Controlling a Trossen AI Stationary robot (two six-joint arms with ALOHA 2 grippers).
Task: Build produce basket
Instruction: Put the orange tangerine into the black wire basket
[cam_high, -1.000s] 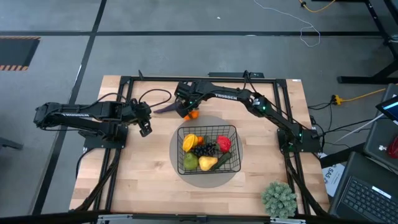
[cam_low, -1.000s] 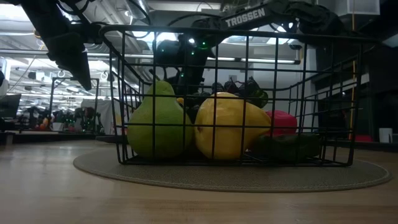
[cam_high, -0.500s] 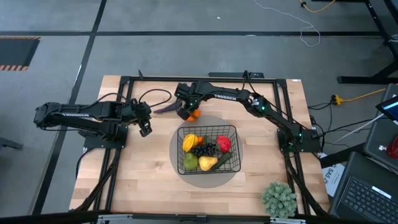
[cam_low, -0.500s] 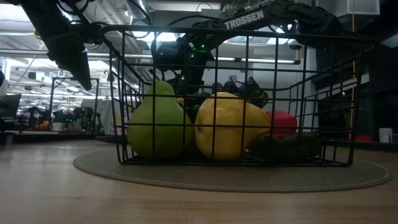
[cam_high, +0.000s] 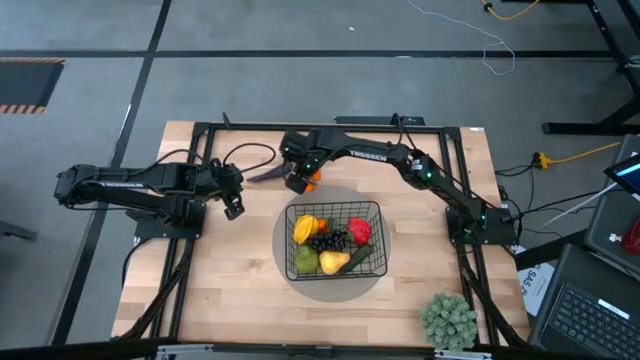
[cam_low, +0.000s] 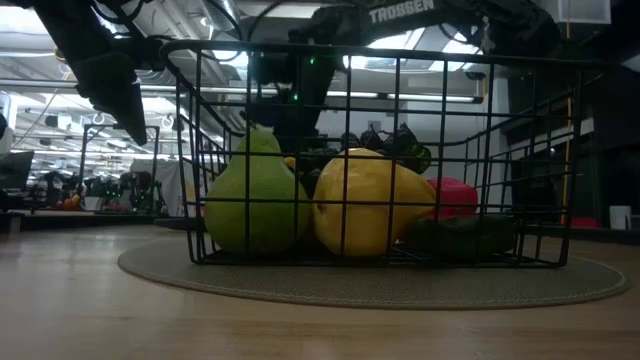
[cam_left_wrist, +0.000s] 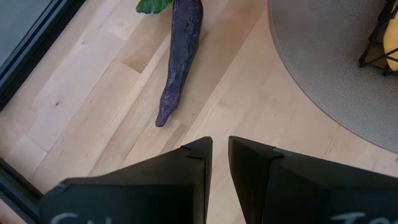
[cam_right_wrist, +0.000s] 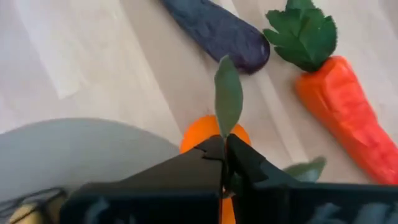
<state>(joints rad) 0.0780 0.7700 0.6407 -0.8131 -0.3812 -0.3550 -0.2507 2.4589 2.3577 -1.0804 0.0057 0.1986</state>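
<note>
Wood, wire and shiny toy food

The table (cam_high: 230, 290) is pale wood, smooth, with long grain lines. On it lies a round grey mat (cam_low: 380, 285) that looks like rough woven cloth. The basket (cam_low: 400, 70) on the mat is thin black metal wire. Inside, the green pear (cam_low: 255, 205) and yellow fruit (cam_low: 370, 205) look like smooth plastic. Beside the mat, the purple eggplant (cam_left_wrist: 180, 59) is dull and a bit bumpy.

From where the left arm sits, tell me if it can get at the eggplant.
Probably yes. The eggplant lies on bare wood just ahead of the left claw, nothing between them. The right claw, shut on a tangerine's leaf, works near the eggplant's other end and could crowd it.
</note>
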